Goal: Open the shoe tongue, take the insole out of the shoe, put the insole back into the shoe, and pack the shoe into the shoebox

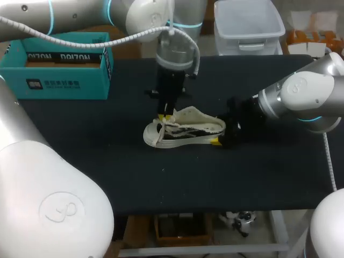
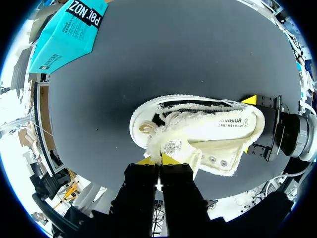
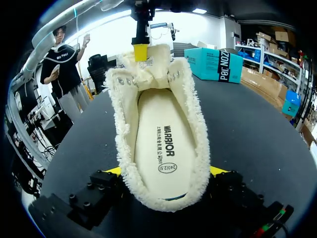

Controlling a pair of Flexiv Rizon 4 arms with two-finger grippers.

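**— How far along are you?**

— At the first step, by my judgement. The cream canvas low-top shoe with the fleecy lining (image 1: pixel 185 129) stands on its sole in the middle of the black table (image 1: pixel 161 188). Its toe points toward my left side and its heel toward my right arm.

**— And your grippers?**

— My left gripper (image 2: pixel 158 159) comes down from above, its yellow tips pinched together on the edge of the fleece-lined cream tongue (image 3: pixel 148 67). My right gripper (image 3: pixel 166 171) has one yellow finger on each side of the heel. Both fingers seem to press against it, so I take it that this gripper clamps the shoe and steadies it. With the tongue held like this, the mouth of the shoe looks wide open from the heel end.

**— So the tongue is dealt with. What about the insole?**

— The pale, printed foam insole (image 3: pixel 161 144) lies flat inside the shoe, plain to see along its whole length in the right wrist view. Neither gripper touches it. I judge the taking-out is not yet begun.

**— What is left, then?**

— Nearly everything. The insole must come out and then go back in, and the shoe must be packed. The open teal cardboard shoebox (image 1: pixel 64 83) stands at the far left of the table, well apart from the shoe. One gripper will probably have to let go before it can reach in for the insole.
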